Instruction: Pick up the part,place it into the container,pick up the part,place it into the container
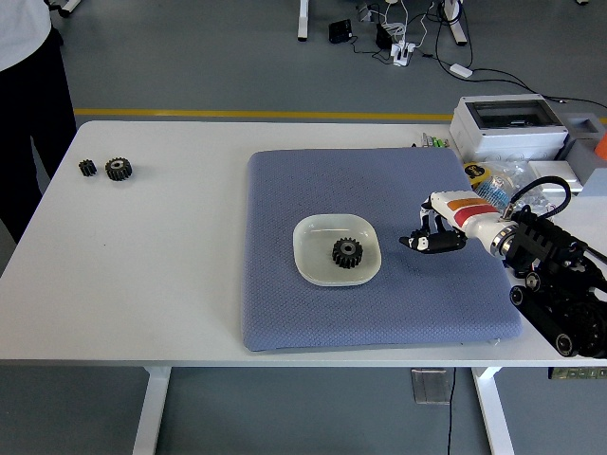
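So my right hand [429, 237] hovers just right of the white rounded bowl [313, 268] holding one black toothed gear [347, 252]; fingers curled, can't tell if gripping anything

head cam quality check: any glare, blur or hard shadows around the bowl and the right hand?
Head view: even, diffuse light, no hard shadows; the white bowl shows only mild sheen, the gear inside it reads sharp. The right hand is slightly soft, its dark fingers merging together over the blue mat. No obvious distortion.
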`<state>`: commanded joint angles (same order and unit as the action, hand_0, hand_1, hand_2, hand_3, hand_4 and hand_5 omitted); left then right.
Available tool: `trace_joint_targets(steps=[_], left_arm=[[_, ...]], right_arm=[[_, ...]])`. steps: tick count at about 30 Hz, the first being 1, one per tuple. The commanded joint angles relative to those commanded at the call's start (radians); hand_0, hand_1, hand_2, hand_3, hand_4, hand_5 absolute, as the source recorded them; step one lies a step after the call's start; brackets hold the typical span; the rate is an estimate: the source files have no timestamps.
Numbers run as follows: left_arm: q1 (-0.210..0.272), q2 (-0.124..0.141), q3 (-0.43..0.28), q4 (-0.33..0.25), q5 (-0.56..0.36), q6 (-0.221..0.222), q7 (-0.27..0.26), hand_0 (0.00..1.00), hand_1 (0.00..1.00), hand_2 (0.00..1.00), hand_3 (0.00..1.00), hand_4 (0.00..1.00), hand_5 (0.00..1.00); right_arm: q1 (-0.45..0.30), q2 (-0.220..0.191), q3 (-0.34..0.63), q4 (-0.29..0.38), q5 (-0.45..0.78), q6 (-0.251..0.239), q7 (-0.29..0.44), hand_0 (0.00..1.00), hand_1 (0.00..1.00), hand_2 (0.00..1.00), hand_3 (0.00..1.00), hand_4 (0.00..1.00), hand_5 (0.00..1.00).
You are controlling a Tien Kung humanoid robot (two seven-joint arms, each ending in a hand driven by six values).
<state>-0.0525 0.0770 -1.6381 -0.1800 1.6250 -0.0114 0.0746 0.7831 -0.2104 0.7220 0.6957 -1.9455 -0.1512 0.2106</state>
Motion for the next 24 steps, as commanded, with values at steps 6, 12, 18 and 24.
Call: trace_joint_targets(steps=[6,12,18,24], left_arm=[[0.002,0.003,-0.004,0.000,0.004,0.000,0.002,0.717,0.677,0.684,0.569,0.607,0.570],[0.000,0.003,0.002,0.000,-0.001,0.000,0.000,0.717,0.678,0.686,0.569,0.607,0.570],[0.001,0.003,-0.001,0.000,0.001,0.000,0.003,0.717,0.678,0.686,0.569,0.607,0.569],[-0.004,0.006,-0.002,0.000,0.000,0.001,0.002,0.717,0.678,0.686,0.569,0.606,0.569]], right_arm=[[0.024,0.026,-0.028,0.101,0.015,-0.011,-0.011,0.002,0.002,0.136,0.243,0.799,0.489],[0.059,0.085,-0.094,0.134,0.063,-0.045,-0.010,0.002,0.002,0.136,0.241,0.800,0.487],[0.092,0.155,-0.200,0.050,0.155,-0.161,0.029,0.002,0.007,0.137,0.242,0.798,0.486],[0.115,0.206,-0.225,-0.060,0.206,-0.254,0.039,0.002,0.048,0.161,0.270,0.798,0.487]])
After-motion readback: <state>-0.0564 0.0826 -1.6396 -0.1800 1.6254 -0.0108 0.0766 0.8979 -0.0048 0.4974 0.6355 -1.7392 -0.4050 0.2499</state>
